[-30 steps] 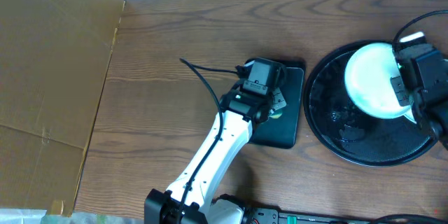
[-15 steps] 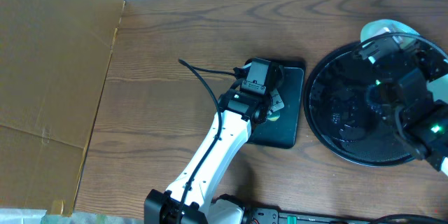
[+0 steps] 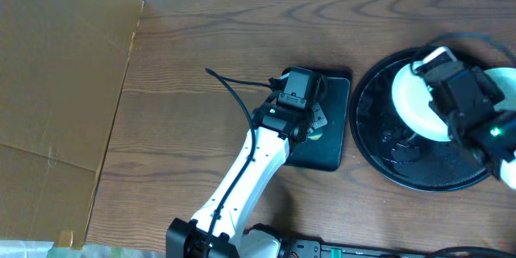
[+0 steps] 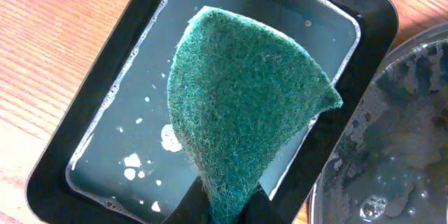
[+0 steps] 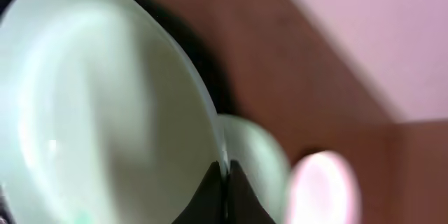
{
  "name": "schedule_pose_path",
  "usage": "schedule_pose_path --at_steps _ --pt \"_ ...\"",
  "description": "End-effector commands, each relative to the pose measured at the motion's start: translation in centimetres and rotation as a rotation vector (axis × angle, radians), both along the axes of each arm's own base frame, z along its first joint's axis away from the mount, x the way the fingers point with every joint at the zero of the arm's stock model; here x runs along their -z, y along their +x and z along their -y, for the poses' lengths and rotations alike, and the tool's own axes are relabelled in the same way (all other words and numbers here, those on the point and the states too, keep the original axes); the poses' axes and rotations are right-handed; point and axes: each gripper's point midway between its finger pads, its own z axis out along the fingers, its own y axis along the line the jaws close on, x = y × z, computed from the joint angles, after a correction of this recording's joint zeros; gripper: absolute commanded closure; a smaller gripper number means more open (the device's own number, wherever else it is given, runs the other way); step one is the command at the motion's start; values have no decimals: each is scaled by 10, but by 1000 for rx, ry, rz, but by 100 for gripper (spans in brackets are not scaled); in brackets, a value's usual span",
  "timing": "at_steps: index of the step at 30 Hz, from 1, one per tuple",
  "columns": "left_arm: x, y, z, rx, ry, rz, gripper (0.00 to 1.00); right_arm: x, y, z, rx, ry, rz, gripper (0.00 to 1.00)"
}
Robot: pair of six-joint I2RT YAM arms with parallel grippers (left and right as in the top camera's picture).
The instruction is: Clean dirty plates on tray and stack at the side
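Two grippers are each clamped on something. The left gripper [image 4: 224,211] pinches the lower corner of a green scouring pad [image 4: 245,105], which fans out from its fingertips over the soapy water in the small rectangular tray [image 4: 105,119] directly beneath the hand. The right gripper [image 5: 225,182] has its fingers closed tight on the rim of a white plate [image 3: 409,101], which spreads from the hand toward the other arm, over the round black tray [image 3: 387,157] below. Just past those fingertips is a second pale round shape, too blurred to name.
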Motion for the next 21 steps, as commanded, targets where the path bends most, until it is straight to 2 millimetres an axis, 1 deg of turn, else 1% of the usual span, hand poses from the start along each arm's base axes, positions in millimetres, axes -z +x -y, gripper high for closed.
schedule_pose_path --at_steps 1,5,7,10,15,17,19,21 --pt "0 -2 4 24 -25 -3 93 47 -1 -4 165 267 -140 99" --pt "0 -2 11 39 -61 -6 93 88 4 -5 281 386 -248 99" --pt "-1 -2 13 42 -70 -5 93 101 6 -8 297 413 -279 99" --pt "-2 0 25 68 -130 -3 92 123 12 -10 319 429 -312 99" --pt "-10 5 48 119 -247 22 92 154 14 -10 349 414 -351 99" --pt "-12 8 52 95 -271 34 93 165 13 -10 375 416 -367 99" --pt "-15 11 59 74 -297 48 92 174 11 -9 397 415 -383 99" --pt "-17 13 68 68 -321 62 93 179 9 -10 395 414 -401 99"
